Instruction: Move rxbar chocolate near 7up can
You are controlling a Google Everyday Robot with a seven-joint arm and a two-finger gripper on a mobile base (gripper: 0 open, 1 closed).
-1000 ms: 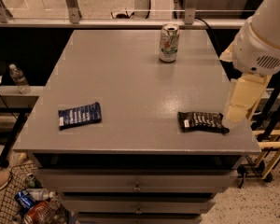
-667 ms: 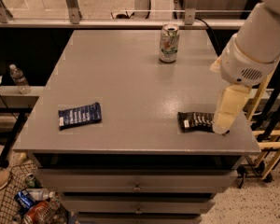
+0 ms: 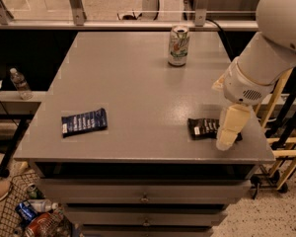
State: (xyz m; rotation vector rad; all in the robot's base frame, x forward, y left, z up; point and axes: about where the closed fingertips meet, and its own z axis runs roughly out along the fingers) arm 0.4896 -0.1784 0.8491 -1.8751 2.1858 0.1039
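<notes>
The rxbar chocolate [image 3: 203, 128] is a flat black wrapper lying near the table's front right corner. The 7up can [image 3: 178, 45] stands upright at the back of the table, right of centre. My gripper [image 3: 228, 135] hangs from the white arm at the right and reaches down over the right end of the rxbar chocolate, covering that end. The bar and the can are far apart.
A dark blue wrapper [image 3: 84, 122] lies near the front left of the grey table [image 3: 133, 83]. Drawers sit below the table's front edge. A water bottle [image 3: 19, 83] stands on a shelf at left. A wire basket [image 3: 34, 216] with items is on the floor.
My arm has swung left and down, so the gripper has moved from beside the table's right edge to over the right end of the rxbar chocolate.
</notes>
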